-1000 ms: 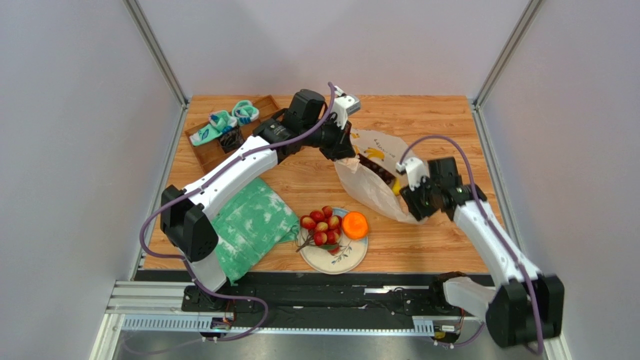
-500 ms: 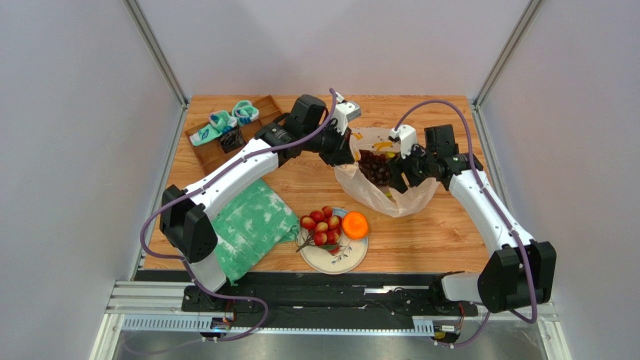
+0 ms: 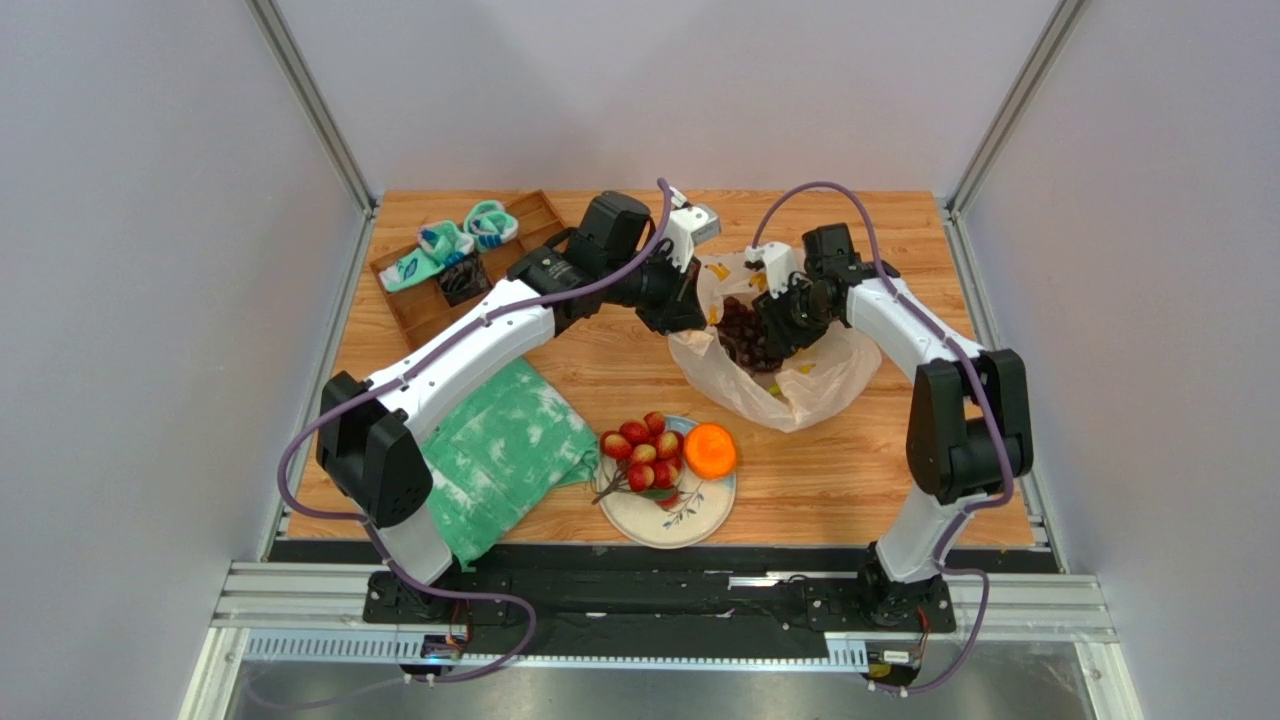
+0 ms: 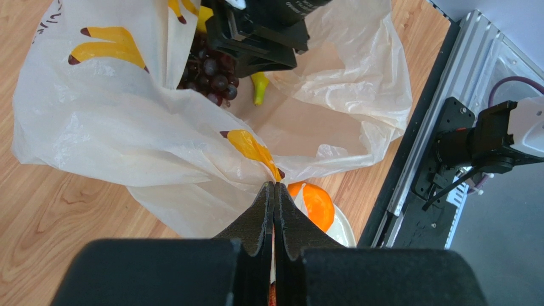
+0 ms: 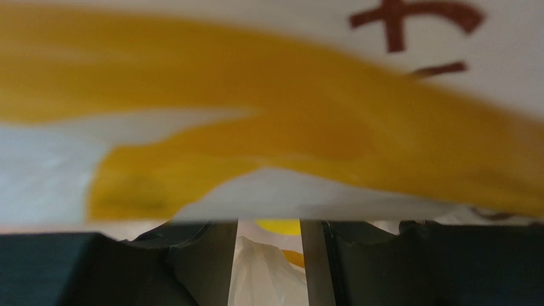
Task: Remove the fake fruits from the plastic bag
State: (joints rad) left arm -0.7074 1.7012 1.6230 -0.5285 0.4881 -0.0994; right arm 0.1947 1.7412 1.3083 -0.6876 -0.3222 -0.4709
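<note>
Plastic bag (image 5: 504,64) right up against the lens, yellow print (image 5: 255,134) blurred; below, right gripper (image 5: 268,261) fingers (image 5: 191,268) parted, film showing between.

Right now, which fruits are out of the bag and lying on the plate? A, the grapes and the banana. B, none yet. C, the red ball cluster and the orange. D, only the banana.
C: the top view shows the red ball cluster and the orange on the plate, while the grape bunch lies inside the plastic bag.
</note>
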